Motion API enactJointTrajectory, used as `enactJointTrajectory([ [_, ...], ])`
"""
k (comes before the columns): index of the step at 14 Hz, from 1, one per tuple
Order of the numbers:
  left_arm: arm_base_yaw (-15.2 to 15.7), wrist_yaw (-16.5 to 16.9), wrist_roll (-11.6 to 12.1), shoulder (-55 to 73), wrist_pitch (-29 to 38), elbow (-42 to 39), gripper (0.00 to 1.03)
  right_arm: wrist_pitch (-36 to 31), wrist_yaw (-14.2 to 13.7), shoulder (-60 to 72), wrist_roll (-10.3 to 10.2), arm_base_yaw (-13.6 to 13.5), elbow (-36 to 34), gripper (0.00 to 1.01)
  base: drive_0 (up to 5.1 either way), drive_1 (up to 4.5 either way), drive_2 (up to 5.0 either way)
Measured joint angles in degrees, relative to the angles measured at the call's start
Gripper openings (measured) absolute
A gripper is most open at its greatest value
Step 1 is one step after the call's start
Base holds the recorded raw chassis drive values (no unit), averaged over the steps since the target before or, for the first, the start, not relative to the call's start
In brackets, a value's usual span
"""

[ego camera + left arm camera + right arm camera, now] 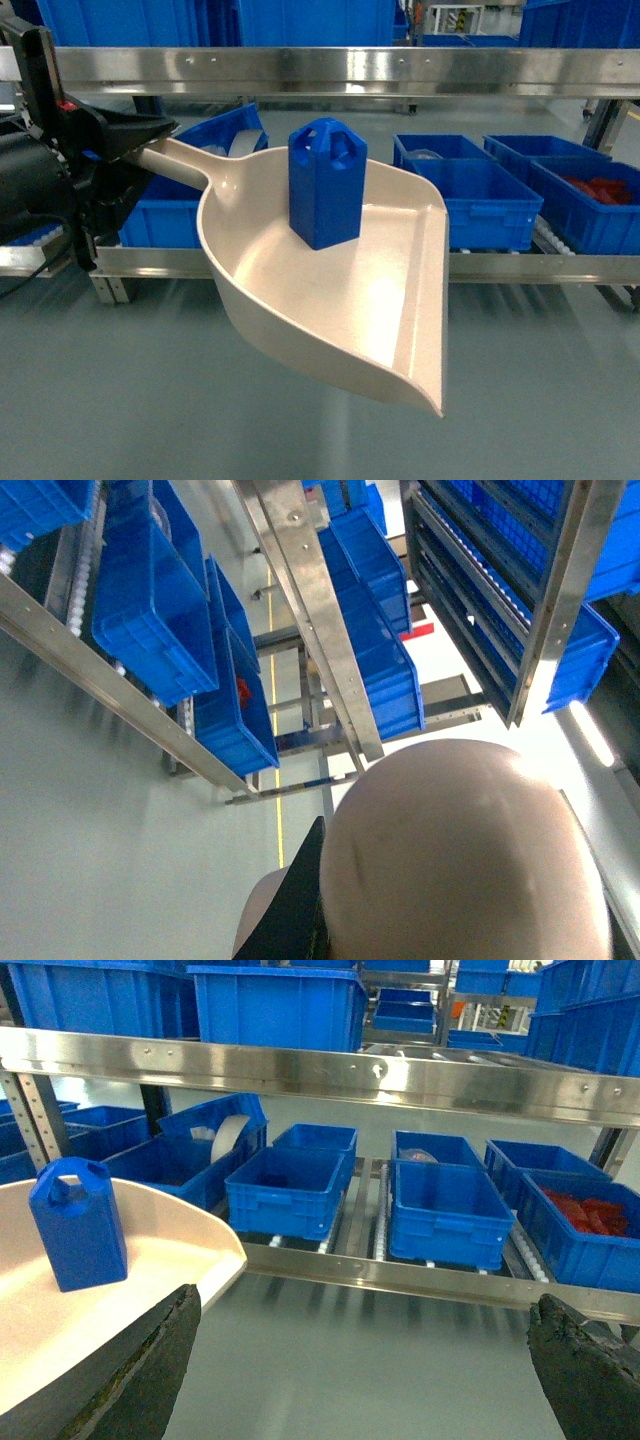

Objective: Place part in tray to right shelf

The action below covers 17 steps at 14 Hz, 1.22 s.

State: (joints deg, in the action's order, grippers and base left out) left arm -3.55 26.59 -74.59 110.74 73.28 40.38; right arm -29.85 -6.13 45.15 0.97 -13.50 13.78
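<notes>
The left gripper [120, 140] clamps the handle of the dustpan tray [400, 330], whose long axis runs from ten o'clock to four. The blue part [327, 183] stands upright in it. The right gripper [365, 1380], spread wide and empty, sits nearer the right shelf [350, 70] at twelve o'clock.

The tray [330, 300] near the left claw [120, 140] is smooth matt cream plastic; the part [327, 180] is glossy blue plastic; the shelf rail [330, 70] is shiny brushed metal.
</notes>
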Motion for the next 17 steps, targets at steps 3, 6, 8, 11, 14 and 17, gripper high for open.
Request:
enactJointTrajectory([
  [3, 0.0, 0.2, 0.0, 0.0, 0.0, 0.0, 0.16, 0.0, 0.0, 0.1, 0.0, 0.0, 0.0, 0.98, 0.0, 0.0, 0.0],
  [6, 0.3, -0.2, 0.0, 0.0, 0.0, 0.0, 0.16, 0.0, 0.0, 0.1, 0.0, 0.0, 0.0, 0.98, 0.0, 0.0, 0.0],
  [8, 0.3, -0.2, 0.0, 0.0, 0.1, 0.0, 0.16, 0.0, 0.0, 0.1, 0.0, 0.0, 0.0, 0.98, 0.0, 0.0, 0.0],
  [11, 0.3, -0.2, 0.0, 0.0, 0.2, 0.0, 0.16, -0.1, 0.0, 0.1, 0.0, 0.0, 0.0, 0.98, 0.0, 0.0, 0.0],
  [14, 0.3, -0.2, 0.0, 0.0, 0.0, 0.0, 0.16, 0.0, 0.1, 0.1, 0.0, 0.0, 0.0, 0.98, 0.0, 0.0, 0.0],
  [17, 0.3, -0.2, 0.0, 0.0, 0.0, 0.0, 0.16, 0.0, 0.1, 0.1, 0.0, 0.0, 0.0, 0.98, 0.0, 0.0, 0.0],
])
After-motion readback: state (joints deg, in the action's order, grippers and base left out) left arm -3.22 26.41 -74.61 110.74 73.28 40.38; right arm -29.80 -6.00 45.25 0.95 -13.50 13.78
